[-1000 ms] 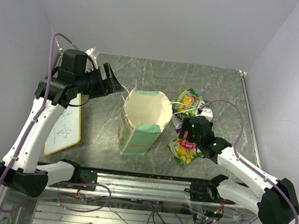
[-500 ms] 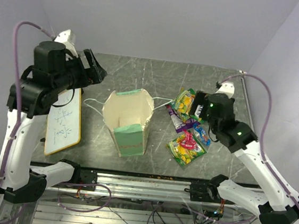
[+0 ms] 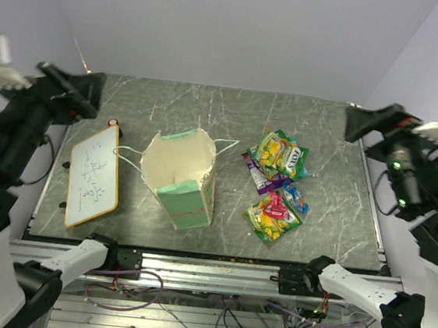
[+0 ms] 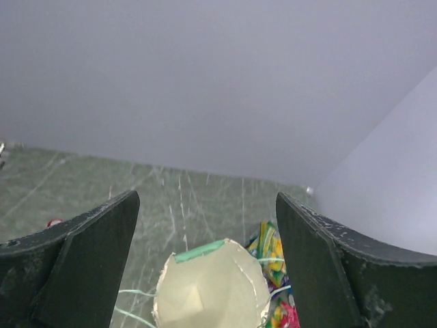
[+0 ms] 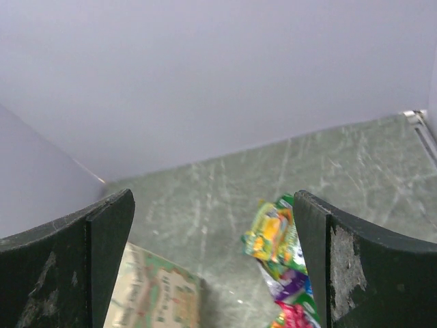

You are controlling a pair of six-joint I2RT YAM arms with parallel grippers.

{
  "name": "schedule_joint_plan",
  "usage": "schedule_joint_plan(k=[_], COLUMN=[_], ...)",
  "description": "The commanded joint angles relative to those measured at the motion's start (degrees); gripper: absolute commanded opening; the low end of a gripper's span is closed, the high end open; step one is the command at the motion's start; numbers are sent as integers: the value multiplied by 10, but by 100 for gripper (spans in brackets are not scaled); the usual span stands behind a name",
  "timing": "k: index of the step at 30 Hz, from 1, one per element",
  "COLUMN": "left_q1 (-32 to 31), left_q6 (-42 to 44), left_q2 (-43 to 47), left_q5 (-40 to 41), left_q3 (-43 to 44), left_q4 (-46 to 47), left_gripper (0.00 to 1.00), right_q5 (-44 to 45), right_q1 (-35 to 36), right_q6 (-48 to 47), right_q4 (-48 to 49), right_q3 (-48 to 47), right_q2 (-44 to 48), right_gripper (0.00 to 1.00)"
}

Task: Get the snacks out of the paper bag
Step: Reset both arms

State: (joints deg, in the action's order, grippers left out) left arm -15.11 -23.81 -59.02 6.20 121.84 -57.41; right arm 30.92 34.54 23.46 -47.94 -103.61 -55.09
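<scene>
Bag (image 3: 178,179) upright at table (image 3: 209,104) centre, mouth up; snacks (image 3: 277,184) piled just right of it. Left gripper (image 4: 207,197) and right gripper (image 5: 213,197) raised, jaws apart, empty. Risk: a reaching gripper snags the string handles (image 3: 126,152), toppling the bag

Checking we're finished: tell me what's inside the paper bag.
Only bare cream walls show inside the paper bag; the snacks lie beside it. Its near wall hides the very bottom.

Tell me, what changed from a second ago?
Both arms swung up and outward: the left gripper left the paper bag, the right gripper rose off the snacks, both open and empty. The paper bag shifted left and stands upright. The snacks and the whiteboard stayed put.
</scene>
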Motion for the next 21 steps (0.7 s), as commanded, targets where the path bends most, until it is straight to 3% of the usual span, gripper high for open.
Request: schedule_joint_plan(k=[1, 7, 13, 21], left_q1=[3, 1, 1, -2], left_q6=[-8, -63, -122, -136], left_q2=[82, 95, 103, 101], left_q5=[34, 37, 25, 5], left_q3=[-31, -47, -67, -60], left_q4=[74, 21, -9, -51], left_gripper=[90, 91, 99, 100], right_q5=[-7, 3, -6, -11], right_q1=[-2, -3, -3, -2], right_q6=[58, 121, 140, 173], right_q4=[-72, -115, -146, -164], right_q3=[-67, -59, -51, -52], right_q2=[11, 42, 47, 48], right_gripper=[100, 100, 100, 100])
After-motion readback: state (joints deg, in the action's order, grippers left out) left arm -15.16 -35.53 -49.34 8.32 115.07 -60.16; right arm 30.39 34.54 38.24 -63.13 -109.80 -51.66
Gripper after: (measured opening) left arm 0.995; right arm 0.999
